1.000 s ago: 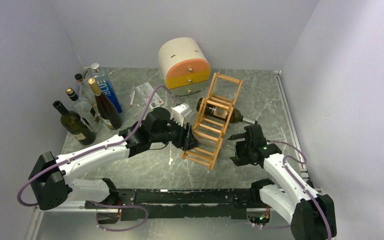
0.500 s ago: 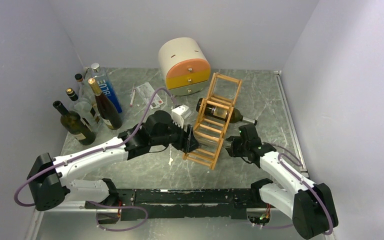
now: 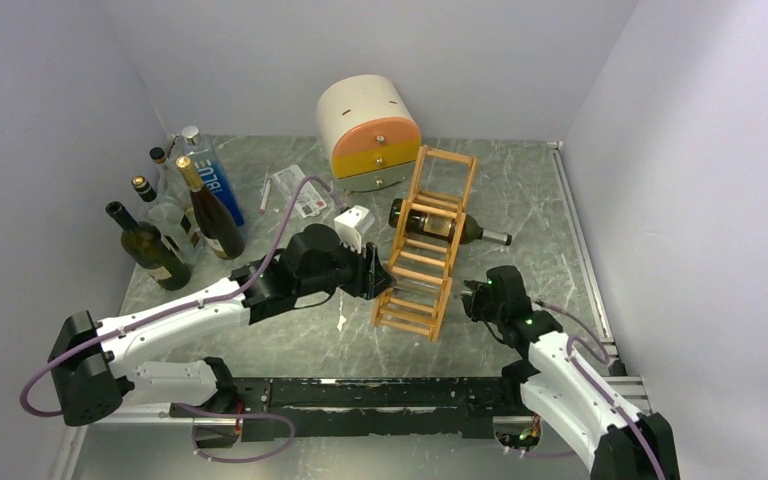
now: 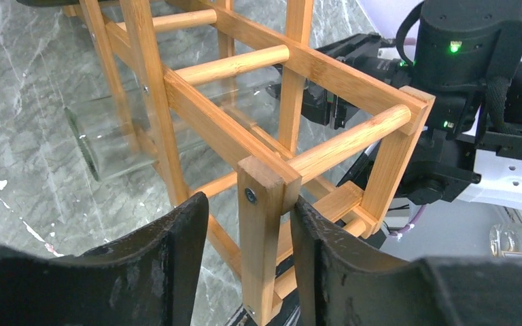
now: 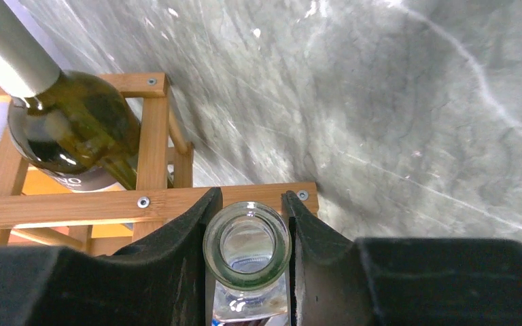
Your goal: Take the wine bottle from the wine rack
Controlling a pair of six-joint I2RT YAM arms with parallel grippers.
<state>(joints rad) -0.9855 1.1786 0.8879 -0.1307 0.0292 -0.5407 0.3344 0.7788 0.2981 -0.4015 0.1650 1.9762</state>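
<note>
The wine bottle [image 5: 247,252], of clear glass, lies on its side in a lower tier of the wine rack [image 3: 415,246], its open mouth facing the right arm. In the right wrist view, the right end effector [image 5: 248,201] has its two dark fingers [image 5: 177,251] drawn in close on either side of the bottle's rim, and both pads appear to touch the glass, so the lip sits squarely between them just short of the fingertips. From the left wrist view, the same bottle [image 4: 112,144] shows through the slats, its flat base pointing to the left side of the rack [image 4: 204,112] and the right arm's black wrist just beyond the far side. The left end effector [image 4: 245,204] is about half open and closing around a square upright post at the rack's near left corner, one finger [image 4: 177,251] on each side of the wood. In the overhead view, this end effector [image 3: 382,278] meets the rack low on its left side, while the right one [image 3: 472,298] sits just beside the rack's lower right edge. A dark green bottle [image 3: 438,222] rests in a higher tier, its neck sticking out to the right, above the clear bottle and apart from both arms. The rack stands on the grey marbled worktop [image 3: 525,180], with a round cream-and-orange drawer box [image 3: 368,128] behind it and a cluster of standing bottles [image 3: 175,215] well off to the left.
</note>
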